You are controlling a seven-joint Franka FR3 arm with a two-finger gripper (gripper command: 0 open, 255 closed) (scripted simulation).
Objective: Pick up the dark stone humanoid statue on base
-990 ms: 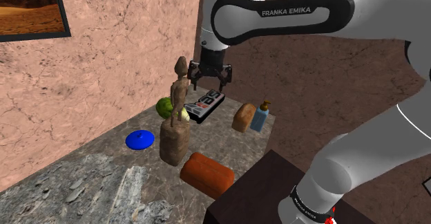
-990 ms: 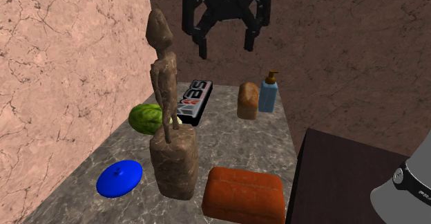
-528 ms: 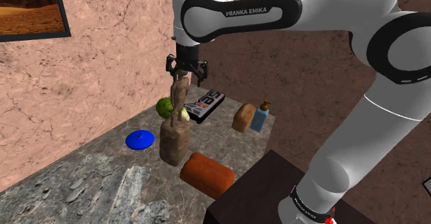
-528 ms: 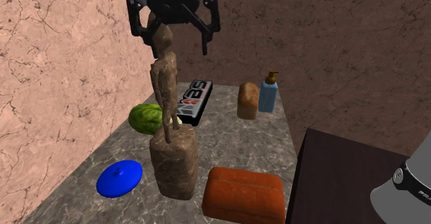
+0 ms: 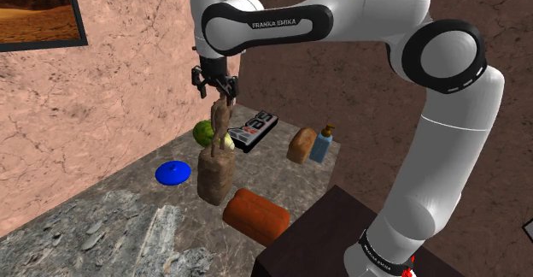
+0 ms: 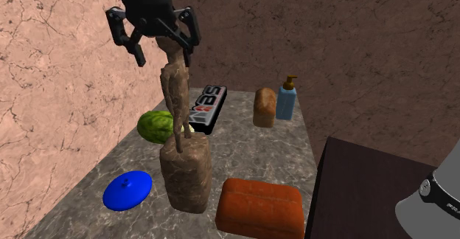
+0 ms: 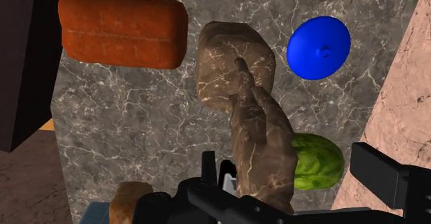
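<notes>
You have the gripper [image 6: 164, 56] in the upper left of the second exterior view. Its 2 fingers are spread wide on either side of the brown stone statue [image 6: 177, 101], at its head, and are not clamped on it. The statue stands upright on its blocky base mid-frame on the marble table [image 6: 243, 153]. A blue disc [image 6: 127, 189] lies to its lower left and an orange-brown block [image 6: 259, 206] to its lower right.

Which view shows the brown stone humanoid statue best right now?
The second exterior view: the brown stone humanoid statue stands whole on its block base, head inside the open end effector. The shoulder view shows it from farther off; the wrist view looks down over its head.
</notes>
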